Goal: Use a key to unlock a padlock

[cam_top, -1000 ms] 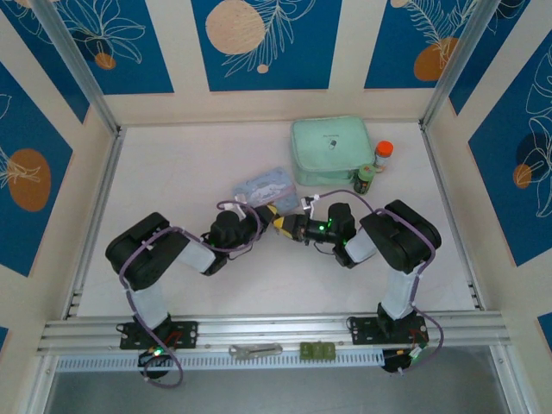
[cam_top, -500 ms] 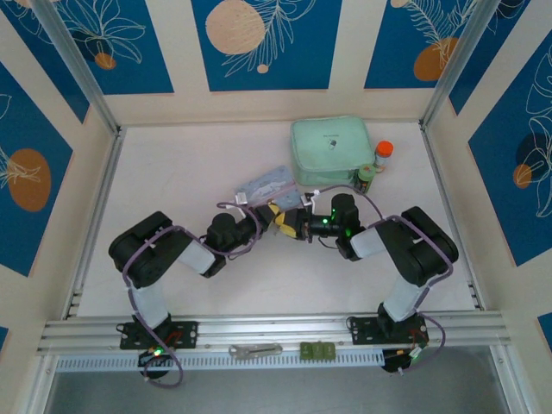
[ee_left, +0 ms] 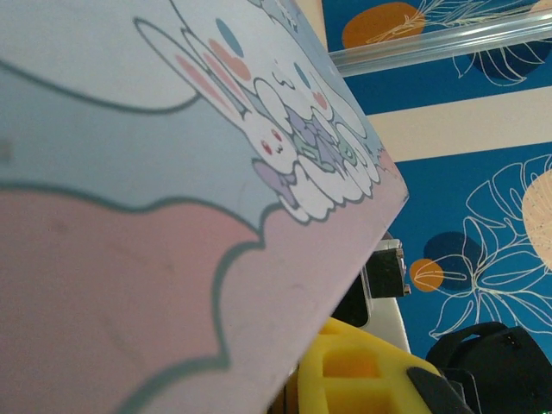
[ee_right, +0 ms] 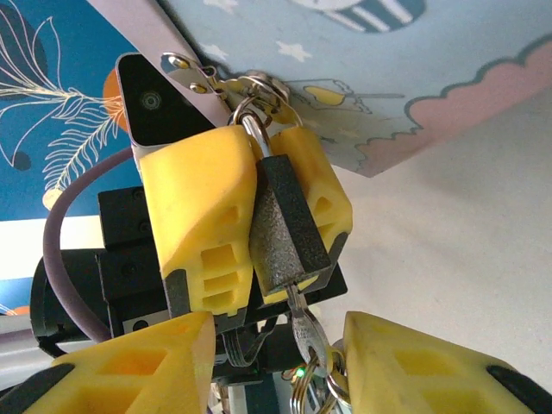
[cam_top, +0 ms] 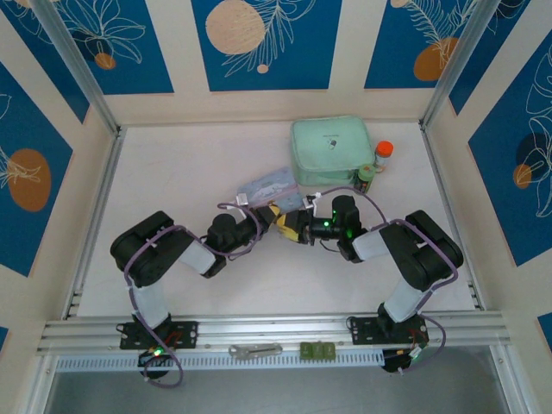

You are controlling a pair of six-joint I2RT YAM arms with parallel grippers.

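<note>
Mid-counter [cam_top: 190, 172], at the blue tin's [ee_right: 414, 60] clasp [ee_right: 259, 86]: padlock [ee_right: 280, 233] is hanging by its shackle | key [ee_right: 302, 326] is sitting in its keyhole | left end effector [ee_right: 259, 207] is clamping the padlock body | right end effector [ee_right: 278, 345] is standing parted, fingers either side of the key.

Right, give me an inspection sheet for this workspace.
Surface: white table, blue tin in the middle.
Job's things: padlock hangs from the pale blue tin; key sits in its keyhole.
Clutter: green pouch and two small bottles at the back; grey tool on the front rail.
End effectors: left end effector shut on the padlock; right end effector open, fingers either side of the key.
Cables: purple cable along each arm.
Surroundings: blue leaf-print panels, aluminium frame.
</note>
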